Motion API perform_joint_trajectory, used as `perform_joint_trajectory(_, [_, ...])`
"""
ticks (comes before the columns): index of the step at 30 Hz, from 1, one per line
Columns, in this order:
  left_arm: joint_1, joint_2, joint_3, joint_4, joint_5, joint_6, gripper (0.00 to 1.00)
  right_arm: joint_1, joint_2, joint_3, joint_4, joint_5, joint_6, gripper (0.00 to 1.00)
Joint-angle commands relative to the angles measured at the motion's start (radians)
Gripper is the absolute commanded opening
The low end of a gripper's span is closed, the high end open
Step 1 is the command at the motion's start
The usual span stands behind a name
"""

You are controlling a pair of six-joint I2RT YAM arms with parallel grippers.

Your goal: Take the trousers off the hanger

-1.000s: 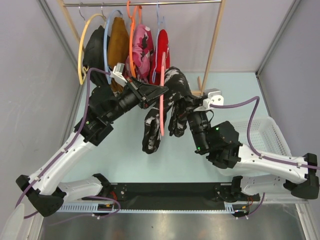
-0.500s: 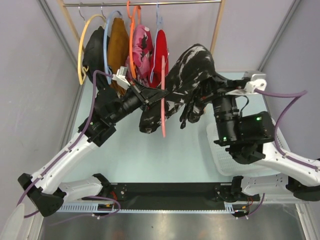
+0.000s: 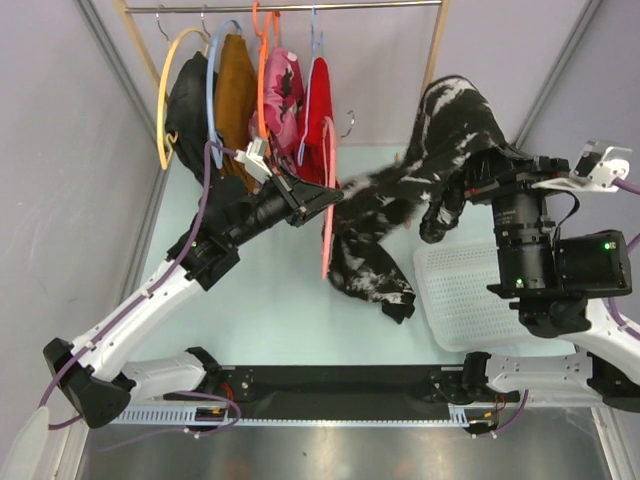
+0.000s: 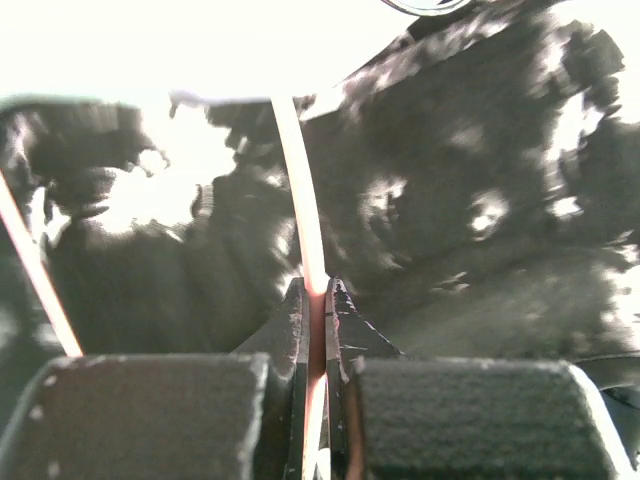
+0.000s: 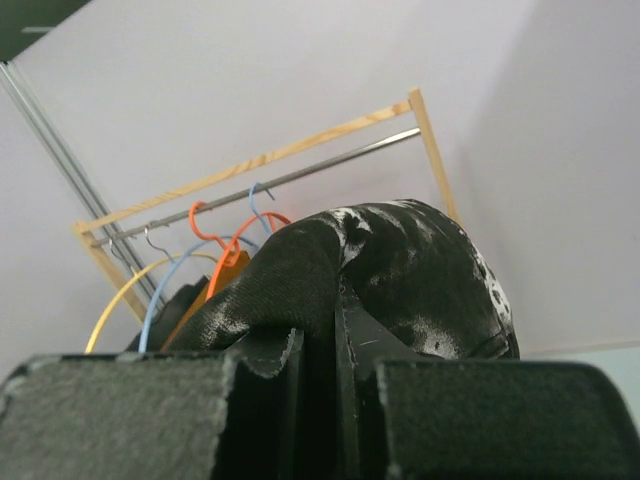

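The right pincer (image 5: 320, 335) is pinching a bunched fold of the soft black, white-splotched trousers (image 3: 375, 240), tips buried in cloth, and it's holding them higher and further right than a moment ago. The left pincer (image 4: 316, 292) is clamping the thin pink hanger (image 4: 297, 170), trousers' tail draping just beside it over the worktop (image 3: 260, 310).

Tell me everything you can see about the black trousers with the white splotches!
The black trousers with white splotches are soft, crumpled cloth, stretched in the air above the table. The right gripper is shut on their raised, bunched end. From there they slope down to the thin salmon-pink hanger, which the left gripper pinches. Their lower end dangles beside the white plastic basket. Whether it touches the table is unclear.
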State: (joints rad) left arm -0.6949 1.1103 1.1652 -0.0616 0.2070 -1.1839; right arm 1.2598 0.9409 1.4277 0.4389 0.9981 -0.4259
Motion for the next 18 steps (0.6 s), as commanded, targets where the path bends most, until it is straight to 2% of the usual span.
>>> perform_joint_trajectory(1, [0.008, 0.025, 0.042, 0.056, 0.032, 0.040, 0.00, -0.002, -0.048, -0.074, -0.139, 0.011, 0.171, 0.00])
perform_joint_trajectory(3, [0.008, 0.031, 0.068, 0.056, 0.046, 0.052, 0.00, -0.002, -0.042, -0.093, -0.176, 0.049, 0.210, 0.00])
perform_joint_trajectory(6, [0.008, 0.022, 0.090, 0.030, 0.025, 0.078, 0.00, -0.016, -0.025, -0.087, -0.174, 0.089, 0.171, 0.00])
perform_joint_trajectory(10, [0.008, -0.019, 0.082, -0.017, -0.023, 0.112, 0.01, -0.054, 0.018, 0.086, -0.170, 0.060, 0.067, 0.00])
perform_joint_trajectory(18, [0.006, -0.067, 0.076, -0.047, -0.020, 0.196, 0.00, -0.146, 0.242, 0.505, -0.071, 0.002, -0.402, 0.00])
